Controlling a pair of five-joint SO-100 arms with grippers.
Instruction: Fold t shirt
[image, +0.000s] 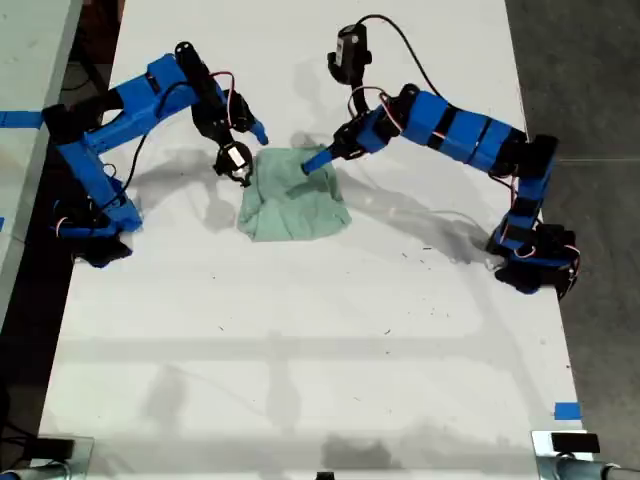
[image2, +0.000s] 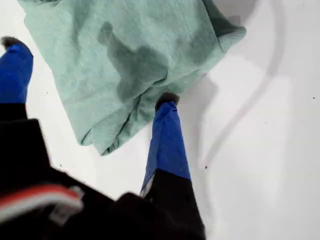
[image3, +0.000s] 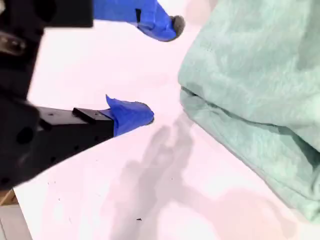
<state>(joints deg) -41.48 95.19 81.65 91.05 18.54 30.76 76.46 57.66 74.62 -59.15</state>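
Note:
The t shirt (image: 292, 205) is a pale mint-green, wrinkled bundle on the white table (image: 320, 330), roughly midway between the two arms. My first gripper (image: 322, 160) comes in from the exterior view's right and is over the shirt's far edge. It is open, with its fingers (image2: 167, 125) spread astride a corner of the t shirt (image2: 125, 60), one tip above the cloth's edge. My second gripper (image: 248, 150), from the exterior view's left, is open beside the shirt's far left corner. In its wrist view my second gripper (image3: 161, 68) holds nothing, and the t shirt (image3: 250, 90) lies apart from it.
Both arm bases stand at the table's side edges in the exterior view, one (image: 95, 225) on the left and one (image: 535, 260) on the right. A strip of blue tape (image: 566, 410) marks the near right edge. Grey floor (image: 590, 100) lies beyond the right edge.

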